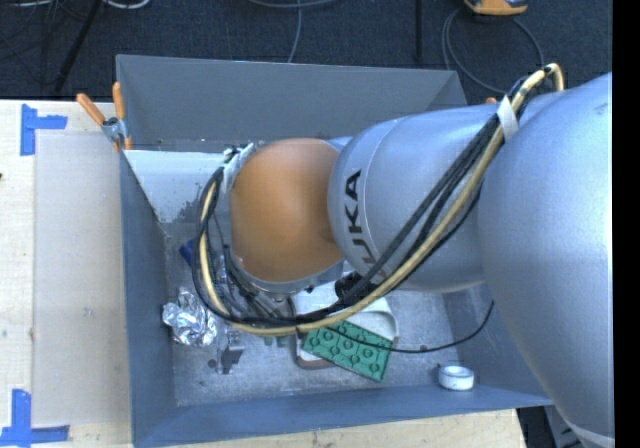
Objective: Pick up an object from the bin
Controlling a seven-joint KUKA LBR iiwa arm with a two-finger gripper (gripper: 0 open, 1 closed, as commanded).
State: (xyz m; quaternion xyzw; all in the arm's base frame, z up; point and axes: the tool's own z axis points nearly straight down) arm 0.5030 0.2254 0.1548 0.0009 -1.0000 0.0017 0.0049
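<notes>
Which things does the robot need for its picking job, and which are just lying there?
Part of the job:
the grey bin
the gripper, low at the front left
the crumpled foil ball, the thing nearest the gripper

Just lying about:
the green studded plate
the small white ring, front right corner

Crinkled, shiny silver foil ball [190,321] on the matt, scuffed grey metal bin [290,101]; green studded plastic plate [347,351] looks dull; smooth orange wrist cover [285,211] gleams.

Silver arm [560,286], orange cover [285,211], black-yellow cables [207,236]
</notes>
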